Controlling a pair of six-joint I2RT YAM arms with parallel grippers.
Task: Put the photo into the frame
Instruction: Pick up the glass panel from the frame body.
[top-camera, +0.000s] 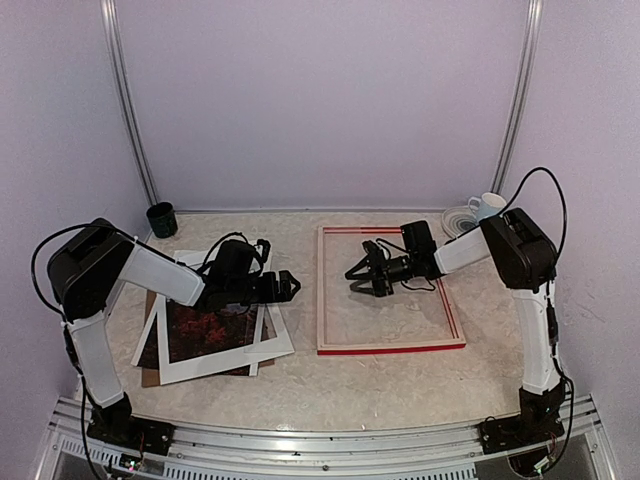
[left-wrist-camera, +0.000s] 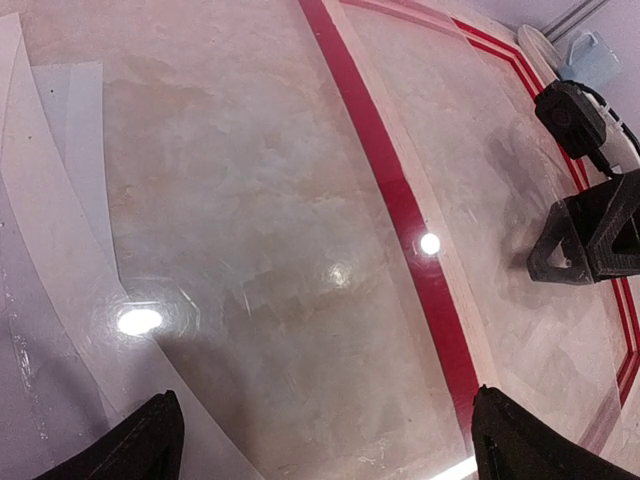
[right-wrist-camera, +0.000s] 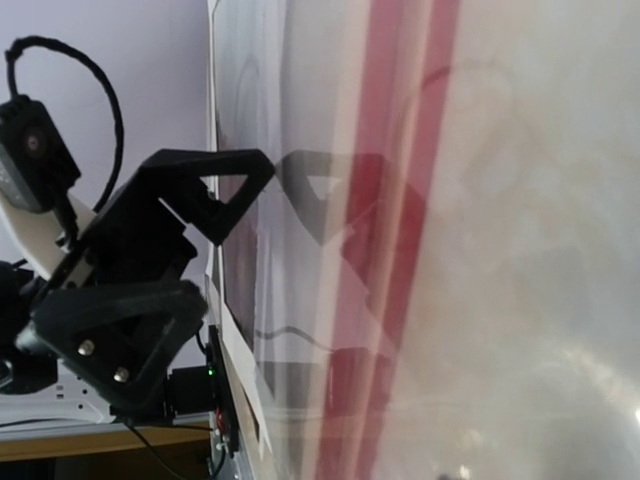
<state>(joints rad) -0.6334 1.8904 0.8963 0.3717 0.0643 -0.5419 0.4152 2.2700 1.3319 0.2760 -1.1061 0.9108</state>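
Left gripper (top-camera: 292, 286) fingers spread wide beside the photo (top-camera: 203, 332); right gripper (top-camera: 357, 281) hangs half-spread over the red frame (top-camera: 390, 347).

Overhead overview; wrist views near frame (top-camera: 390, 347)

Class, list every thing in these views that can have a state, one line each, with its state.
frame: flat on the table, no photo in it.
photo: picture side up, beneath the white mat.
white mat: lying askew over the photo.
left gripper: fingers wide open, empty.
right gripper: fingers apart, over the frame's opening.
dark cup: upright.
white mug: upright beside a saucer.
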